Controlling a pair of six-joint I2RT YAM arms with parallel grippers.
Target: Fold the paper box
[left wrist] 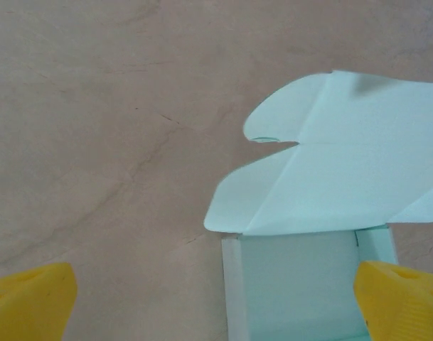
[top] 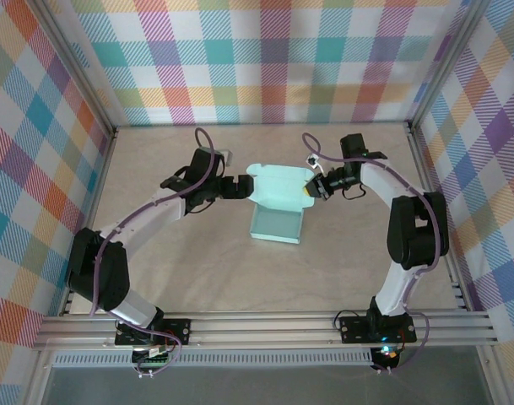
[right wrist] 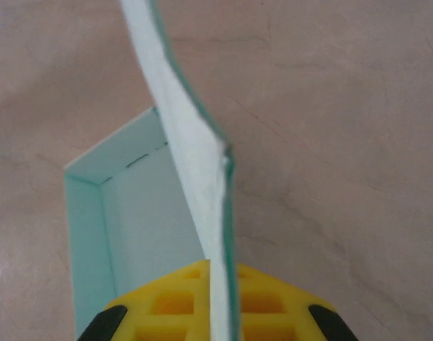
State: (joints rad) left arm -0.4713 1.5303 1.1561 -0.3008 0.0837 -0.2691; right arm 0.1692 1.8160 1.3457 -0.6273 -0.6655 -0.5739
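Nearest to me, the aluminium rail point(top: 265, 325) carries both arm bases, and beyond it the pale beige surface point(top: 197, 278) spreads out. The two arms curve inward from either side toward the middle of it. There the paper box point(top: 278, 221) sits, a mint-teal tray with its open side up, resting flat on the surface about midway between the arms. Its lid stands up from the tray's far edge, with rounded flaps spreading from the lid's sides. The left tool point(top: 240, 187) comes in from the left at the level of the lid. In the left wrist view its yellow fingers point(left wrist: 31, 302) are spread wide, so it is open and holds nothing. One finger hangs over bare surface and the other only overlaps the tray's far side wall in that view, well above the card. The right tool point(top: 310, 191) meets the lid's right edge. In the right wrist view the card runs edge-on straight down between its yellow fingers point(right wrist: 173, 305), which are pressed against both faces, so it is clamped on the lid. The tray's inside shows to the left of that raised edge. Farthest back, plaid cloth walls point(top: 265, 59) in teal, orange, purple and yellow close in the space on three sides.
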